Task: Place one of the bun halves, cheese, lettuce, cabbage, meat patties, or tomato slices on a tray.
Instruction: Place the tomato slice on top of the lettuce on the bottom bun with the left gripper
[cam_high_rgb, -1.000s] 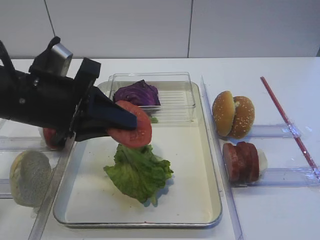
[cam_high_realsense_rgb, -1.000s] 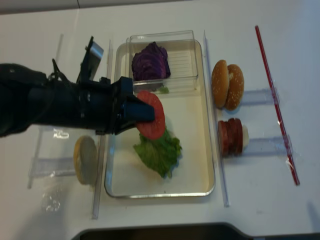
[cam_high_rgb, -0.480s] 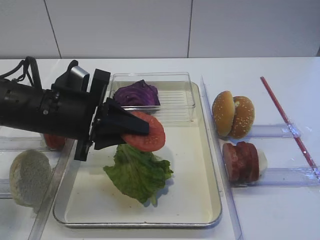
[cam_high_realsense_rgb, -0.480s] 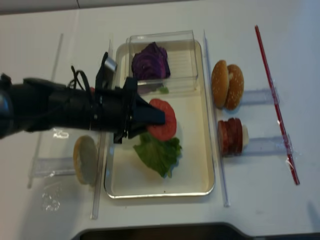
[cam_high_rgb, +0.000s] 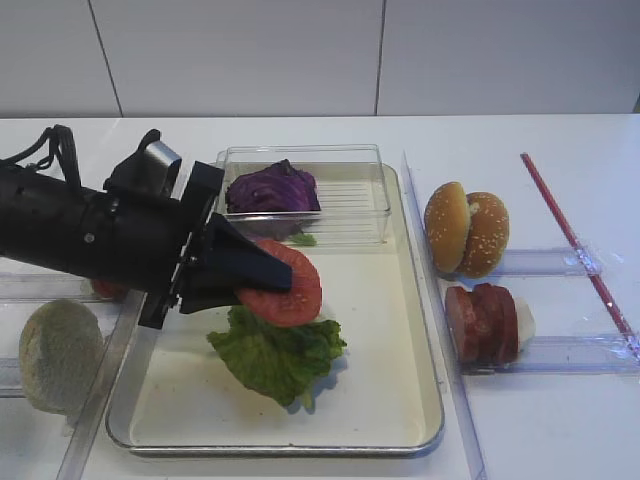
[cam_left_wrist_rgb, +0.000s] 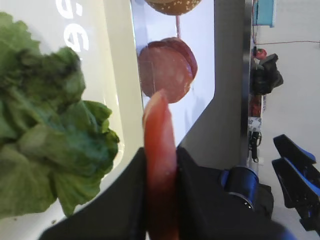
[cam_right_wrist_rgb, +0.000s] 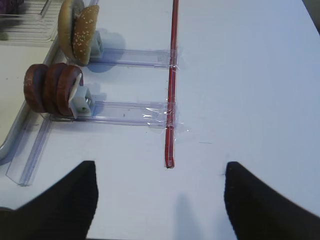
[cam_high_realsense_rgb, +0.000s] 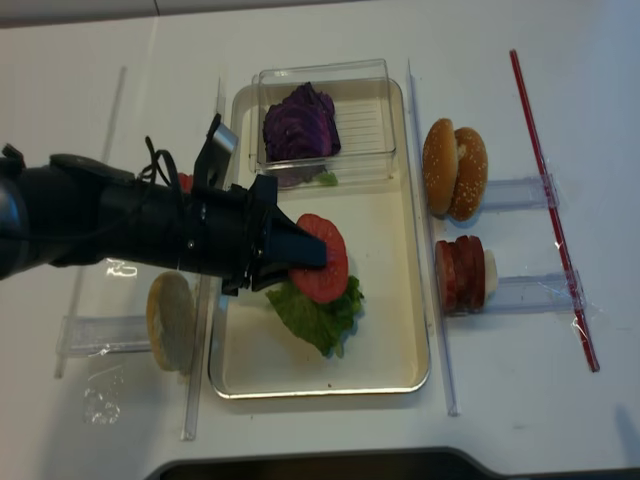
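My left gripper (cam_high_rgb: 262, 280) is shut on a red tomato slice (cam_high_rgb: 290, 288), held tilted low over the back edge of the green lettuce (cam_high_rgb: 275, 355) on the silver tray (cam_high_rgb: 400, 330). The left wrist view shows the tomato slice (cam_left_wrist_rgb: 159, 145) edge-on between the black fingers (cam_left_wrist_rgb: 131, 200), with the lettuce (cam_left_wrist_rgb: 45, 140) on the left. Whether the slice touches the leaf I cannot tell. Purple cabbage (cam_high_rgb: 272, 187) sits in a clear box at the tray's back. My right gripper (cam_right_wrist_rgb: 160, 200) hangs open over bare white table.
Right of the tray, bun halves (cam_high_rgb: 465, 228) and meat patties (cam_high_rgb: 485, 322) stand on edge in clear racks. Another bun half (cam_high_rgb: 58, 355) stands in a rack on the left. A red strip (cam_high_rgb: 575, 245) lies on the table at far right.
The left gripper has carried the tomato slice down and slightly right, from well above the lettuce to just over it. The right gripper's earlier position is not shown.
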